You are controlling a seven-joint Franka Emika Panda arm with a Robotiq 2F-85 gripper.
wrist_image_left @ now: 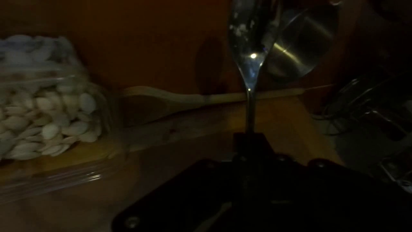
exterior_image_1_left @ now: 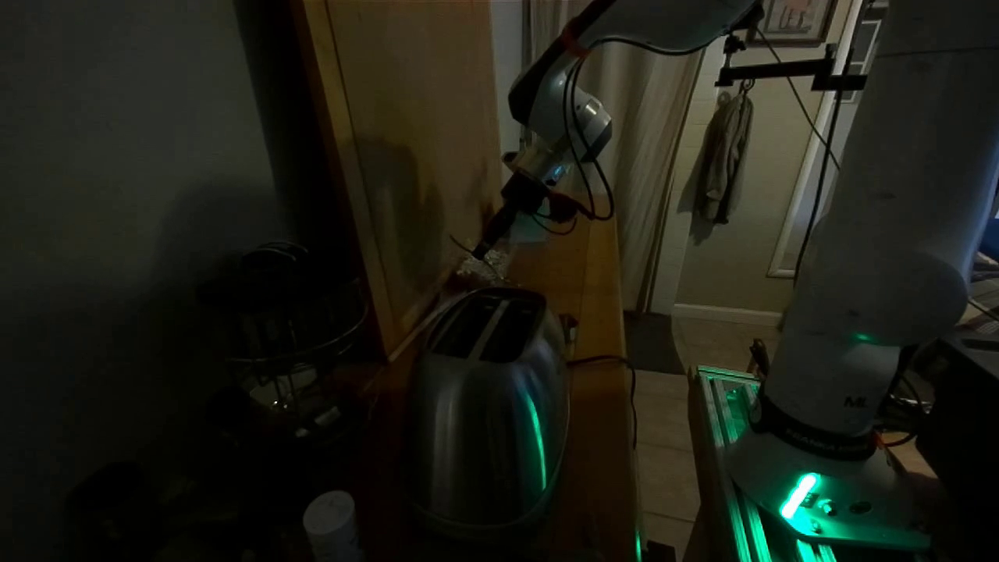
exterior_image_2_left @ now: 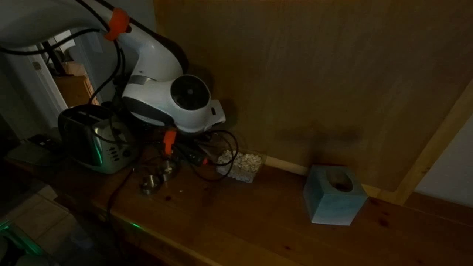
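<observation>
The spoon (wrist_image_left: 252, 69) is cut off atop the wrist view.

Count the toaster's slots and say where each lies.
2 on top of the toaster: one slot nearer the wooden panel, the other slot nearer the robot's base; none seems hidden.

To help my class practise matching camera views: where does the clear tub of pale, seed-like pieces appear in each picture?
In an exterior view, the clear tub is near the centre, just beyond the toaster.
In an exterior view, the clear tub is just below centre, left of the blue box.
In the wrist view, the clear tub is at the left edge, left of the metal spoon.
Shared landmark: the wooden tabletop, in all three.
</observation>
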